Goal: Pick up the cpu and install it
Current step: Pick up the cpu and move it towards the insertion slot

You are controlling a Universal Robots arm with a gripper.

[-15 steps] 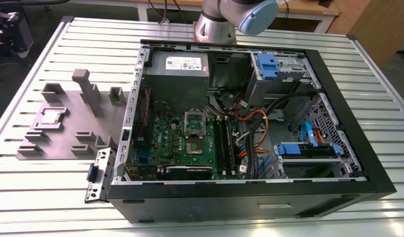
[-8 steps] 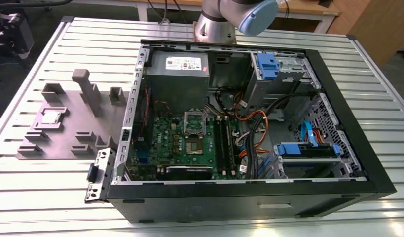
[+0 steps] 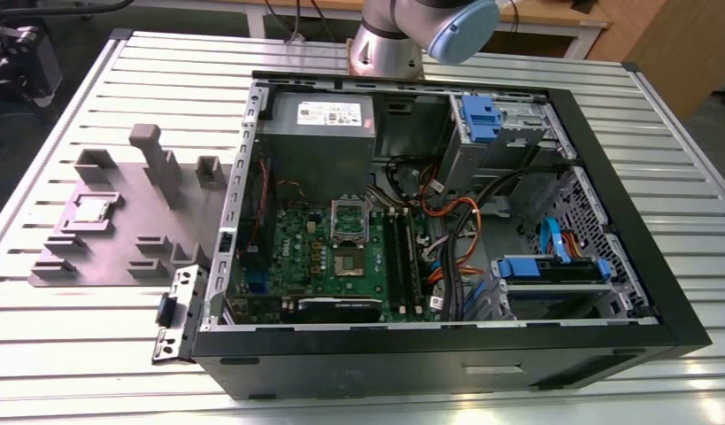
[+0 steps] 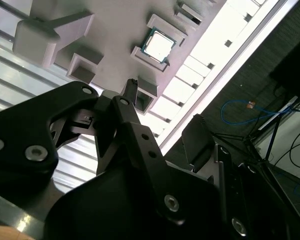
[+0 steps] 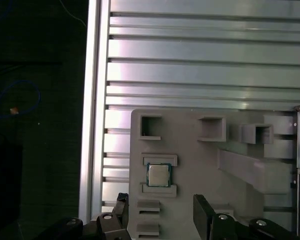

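The cpu (image 3: 94,209) lies flat on the grey tray (image 3: 126,232), in a shallow seat between two low blocks (image 5: 159,190). It sits toward the tray's edge at the exterior view's left, about midway along that edge. The tray rests on the slatted table (image 3: 55,354), near the table edge at the exterior view's left, just beside the open case (image 3: 457,354).

In both wrist views the gripper (image 5: 161,206) hangs above the tray with its fingers (image 5: 204,216) partly open and nothing between them. The cpu (image 5: 159,174) lies apart from the fingertips, untouched, its silvery top and blue-green rim facing up. In the second wrist view the chip (image 4: 158,46) sits well beyond the tips of the gripper (image 4: 164,102), and one dark ribbed finger (image 4: 197,137) stands clear of the tray's edge, over the table rim.

Inside the case the green motherboard (image 3: 338,261) lies flat on the bottom, with a silver socket frame (image 3: 348,214) on its upper half — I cannot tell whether anything sits in it. A thick bundle of black and orange cables (image 3: 457,221) crosses beside it.

The arm (image 3: 397,40) rises from the table's far edge, behind the case. On the floor past the table edge a blue cable (image 4: 240,107) lies in loops.
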